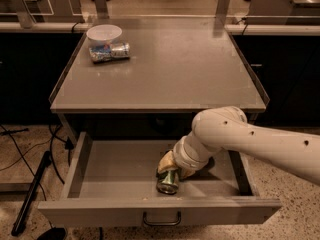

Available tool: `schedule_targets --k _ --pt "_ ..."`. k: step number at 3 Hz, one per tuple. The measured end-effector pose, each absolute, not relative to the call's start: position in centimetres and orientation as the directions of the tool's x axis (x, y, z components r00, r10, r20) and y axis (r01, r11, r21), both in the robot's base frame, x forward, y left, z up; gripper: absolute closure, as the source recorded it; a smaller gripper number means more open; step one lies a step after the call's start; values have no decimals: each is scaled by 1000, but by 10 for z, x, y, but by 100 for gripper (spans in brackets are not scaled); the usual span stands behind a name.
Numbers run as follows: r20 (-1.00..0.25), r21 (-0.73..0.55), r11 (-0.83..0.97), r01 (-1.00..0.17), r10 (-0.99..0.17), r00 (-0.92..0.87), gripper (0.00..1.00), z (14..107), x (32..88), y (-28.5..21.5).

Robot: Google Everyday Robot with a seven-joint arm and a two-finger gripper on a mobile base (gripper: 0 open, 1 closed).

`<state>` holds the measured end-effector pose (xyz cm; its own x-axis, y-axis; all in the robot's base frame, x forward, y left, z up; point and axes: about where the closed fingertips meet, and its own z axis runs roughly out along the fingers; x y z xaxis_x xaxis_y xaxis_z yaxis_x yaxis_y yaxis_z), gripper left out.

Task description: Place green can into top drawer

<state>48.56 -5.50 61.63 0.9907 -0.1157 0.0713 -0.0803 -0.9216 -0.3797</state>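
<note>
Green can (168, 181) under gripper (171, 170), near drawer (100, 211) front

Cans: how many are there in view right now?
2. The green can lies in the open top drawer, at the gripper. The blue-and-white can lies far left on the tabletop, beside a white bowl. The arm may hide more.
</note>
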Motion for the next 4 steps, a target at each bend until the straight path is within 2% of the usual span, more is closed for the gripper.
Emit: schedule_targets --k 1,2,3,4 --pt "72 -373 -924 -85 -121 990 100 608 487 -58" --pt "72 -373 -924 -85 -121 990 82 608 487 -58" --pt "72 -372 -924 -85 -121 990 57 608 487 -58" --pt "75 -369 -926 -85 -121 990 28 609 487 -58"
